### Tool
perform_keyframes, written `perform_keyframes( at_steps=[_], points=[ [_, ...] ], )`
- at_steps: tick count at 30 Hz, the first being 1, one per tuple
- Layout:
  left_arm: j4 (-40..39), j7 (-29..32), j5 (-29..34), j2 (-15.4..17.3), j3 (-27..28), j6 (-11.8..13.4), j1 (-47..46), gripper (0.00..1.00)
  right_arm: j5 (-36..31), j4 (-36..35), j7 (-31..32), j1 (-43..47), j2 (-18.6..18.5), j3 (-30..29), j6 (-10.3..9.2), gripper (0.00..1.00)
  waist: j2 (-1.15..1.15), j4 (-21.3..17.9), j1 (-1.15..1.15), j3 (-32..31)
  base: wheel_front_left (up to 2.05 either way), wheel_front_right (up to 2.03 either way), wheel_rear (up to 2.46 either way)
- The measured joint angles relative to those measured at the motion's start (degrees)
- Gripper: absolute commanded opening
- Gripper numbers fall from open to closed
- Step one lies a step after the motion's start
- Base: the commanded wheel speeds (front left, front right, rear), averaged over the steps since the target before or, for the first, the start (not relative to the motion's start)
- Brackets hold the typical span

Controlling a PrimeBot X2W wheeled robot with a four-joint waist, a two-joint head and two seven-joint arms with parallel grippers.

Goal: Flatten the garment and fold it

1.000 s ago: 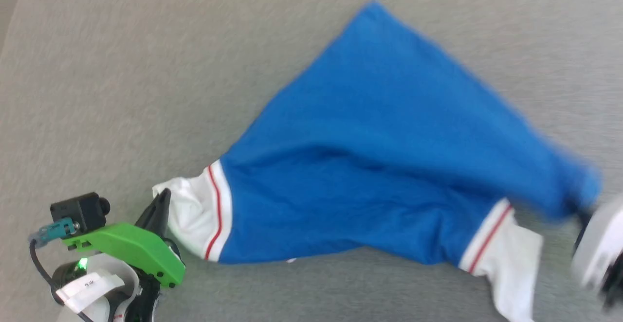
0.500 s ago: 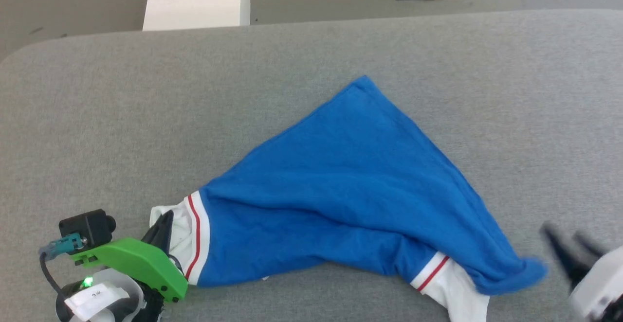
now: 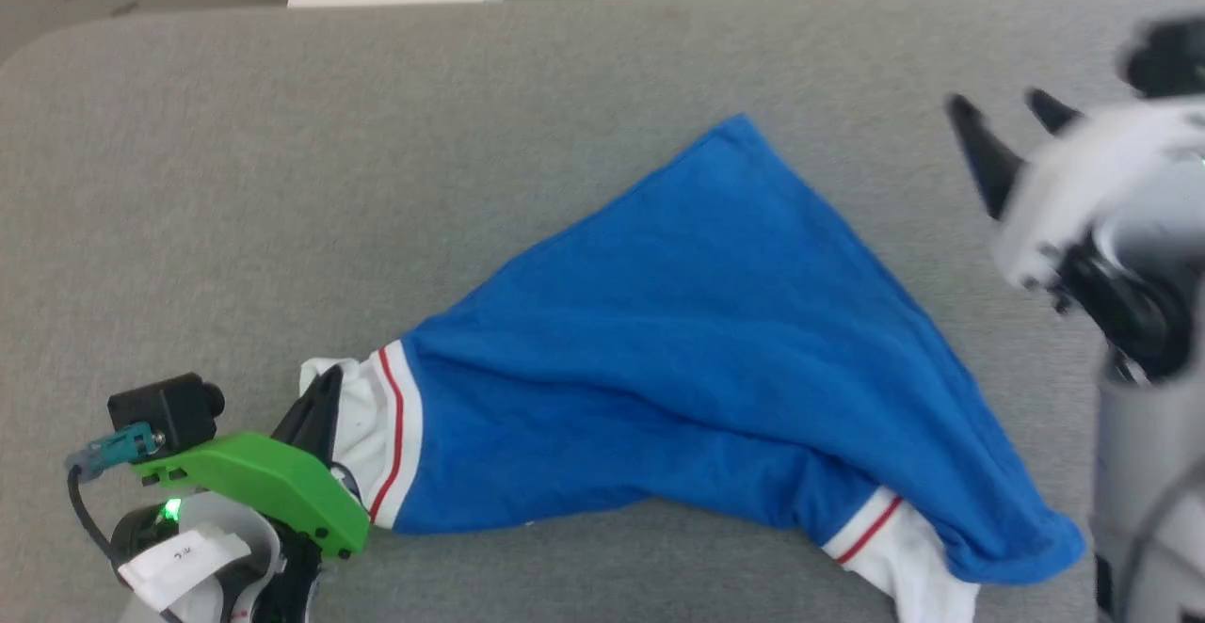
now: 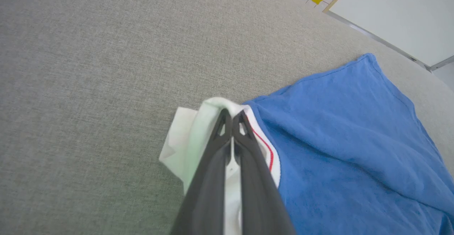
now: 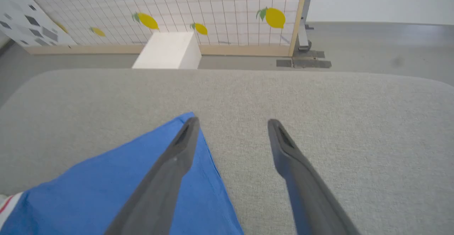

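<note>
**One sleeve pinned, the rest still a heap**

The garment (image 3: 697,359) lies in a rumpled blue triangle across the middle of the bench (image 3: 282,181), its point (image 3: 739,124) aimed at the far edge and its wide base toward the near edge. The left gripper (image 3: 323,383) has its fingers closed on the white sleeve (image 3: 362,416) at the base's left end; the left wrist view shows cloth pinched between them. The right gripper (image 3: 1000,107) hangs above the bench's right side, fingers spread wide and holding nothing.

The main risk is the thin hold. Only sleeve fabric is gripped, so a hard pull would likely stretch the sleeve or let it slip free rather than spread the body. The blue cloth looks doubled over itself, so a grab at the point may catch both layers and drag the fold along instead of opening it. The second sleeve (image 3: 904,567) runs out of the head view's bottom; how close it lies to the near edge I cannot tell, and a tug that way could send it over.

Room is generous elsewhere: bare bench reaches the far edge, the rounded far-left corner and the right side.
</note>
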Motion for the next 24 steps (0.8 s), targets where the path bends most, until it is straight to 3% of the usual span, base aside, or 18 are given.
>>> perform_keyframes(
  at_steps=[10, 16, 20, 21, 22, 23, 24],
  points=[
    [1.01, -0.69, -0.16, -0.47, -0.99, -2.04, -3.32, 0.00, -10.26, 24.88, 5.71, -17.91, -0.90, 10.87, 0.00, 1.00, 0.00, 5.93, 0.00, 6.83, 0.00, 0.00, 0.00],
    [2.40, -1.54, -0.35, -1.16, -1.44, -2.75, -4.23, 0.00, -13.40, 33.87, 9.77, -21.01, -0.57, 13.30, 0.00, 1.00, 0.00, 9.04, 0.00, 10.00, 0.00, 0.00, 0.00],
    [2.94, -2.03, -0.51, -1.35, -1.43, -3.02, -4.60, 0.00, -13.91, 35.79, 12.45, -23.19, -0.36, 12.94, 0.00, 1.00, 0.00, 10.30, 0.00, 11.70, 0.00, 0.00, 0.00],
    [3.03, -2.10, -0.52, -1.37, -1.41, -3.02, -4.72, 0.00, -13.82, 36.05, 13.18, -23.49, -0.32, 12.60, 0.00, 0.87, 0.00, 10.47, 0.00, 11.93, 0.00, 0.00, 0.00],
    [3.14, -2.21, -0.52, -1.37, -1.30, -3.01, -4.80, 0.00, -13.45, 36.21, 13.85, -23.92, -0.23, 12.02, 0.00, 0.31, 0.00, 10.58, 0.00, 12.13, 0.00, 0.00, 0.00],
    [3.26, -2.49, -0.51, -1.36, -1.25, -3.01, -4.81, 0.00, -12.90, 36.18, 13.79, -24.26, -0.22, 11.88, 0.00, 0.00, 0.00, 10.53, 0.00, 12.16, 0.00, 0.00, 0.00],
    [3.39, -2.52, -0.51, -1.36, -1.30, -3.02, -4.81, 0.00, -12.29, 36.07, 13.15, -24.26, -0.19, 11.80, 0.00, 0.00, 0.00, 10.46, 0.00, 12.08, 0.00, 0.00, 0.00]
  ],
)
